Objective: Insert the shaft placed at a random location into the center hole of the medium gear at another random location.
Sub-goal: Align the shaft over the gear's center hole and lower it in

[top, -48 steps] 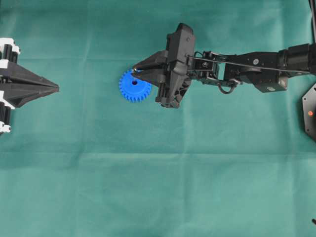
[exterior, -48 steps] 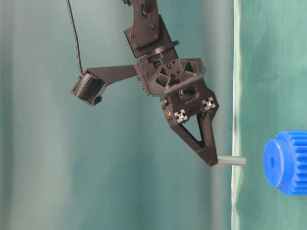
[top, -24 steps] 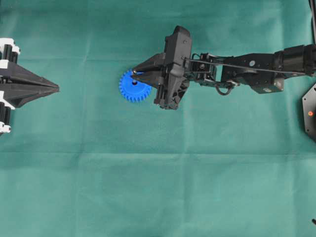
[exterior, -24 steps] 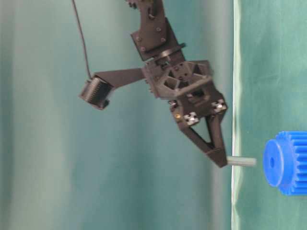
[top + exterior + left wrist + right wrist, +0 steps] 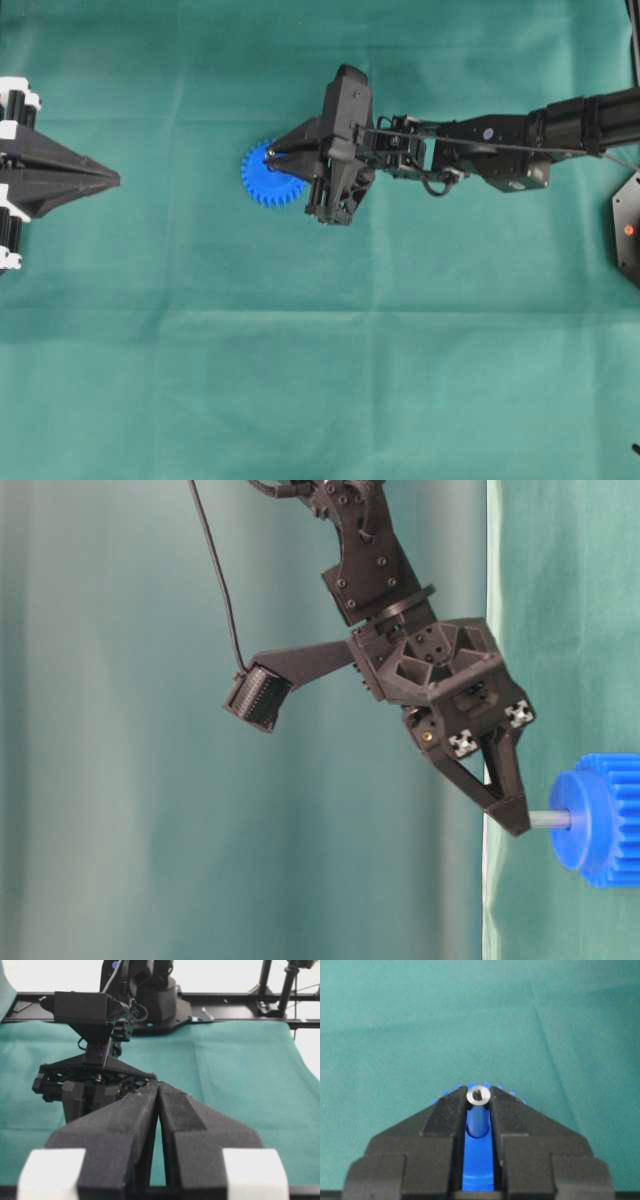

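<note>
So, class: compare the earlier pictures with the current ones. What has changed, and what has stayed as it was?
The right gripper has carried the shaft down to the medium gear. Earlier the shaft's tip hung clear of the hub; now it meets the center hole. Nothing was released: the jaws stay shut on the shaft. The gear and the left gripper have not moved.

A: What is changed since the earlier pictures?
B: The right gripper (image 5: pixel 512 818) is lowered toward the medium gear (image 5: pixel 600 820); the shaft (image 5: pixel 549 820), previously held apart from it, is now brought against the hub's center hole.
</note>
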`<state>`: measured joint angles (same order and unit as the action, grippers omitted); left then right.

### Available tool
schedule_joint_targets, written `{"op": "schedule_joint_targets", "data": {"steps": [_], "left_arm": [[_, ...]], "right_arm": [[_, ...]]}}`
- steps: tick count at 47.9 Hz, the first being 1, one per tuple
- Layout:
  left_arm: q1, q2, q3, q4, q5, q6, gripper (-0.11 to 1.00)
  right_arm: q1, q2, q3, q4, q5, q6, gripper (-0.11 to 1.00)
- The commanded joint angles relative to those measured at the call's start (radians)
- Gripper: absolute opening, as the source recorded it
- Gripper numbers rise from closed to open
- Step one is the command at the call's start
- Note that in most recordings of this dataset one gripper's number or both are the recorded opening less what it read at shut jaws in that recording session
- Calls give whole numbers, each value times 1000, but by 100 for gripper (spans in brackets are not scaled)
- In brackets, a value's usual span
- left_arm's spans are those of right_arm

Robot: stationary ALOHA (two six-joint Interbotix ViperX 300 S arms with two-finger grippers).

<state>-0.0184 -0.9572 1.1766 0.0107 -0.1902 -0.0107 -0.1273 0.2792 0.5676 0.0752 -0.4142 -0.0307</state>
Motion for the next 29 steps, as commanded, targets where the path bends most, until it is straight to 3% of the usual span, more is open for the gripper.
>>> {"op": "schedule_joint_targets", "data": {"steps": [1, 29], "left_arm": [[3, 8, -18, 2, -2, 0, 0], [3, 8, -18, 3, -2, 0, 0]], "right_arm": [[-3, -15, -17, -2, -17, -11, 13], [-3, 12, -21, -2, -17, -11, 13]]}}
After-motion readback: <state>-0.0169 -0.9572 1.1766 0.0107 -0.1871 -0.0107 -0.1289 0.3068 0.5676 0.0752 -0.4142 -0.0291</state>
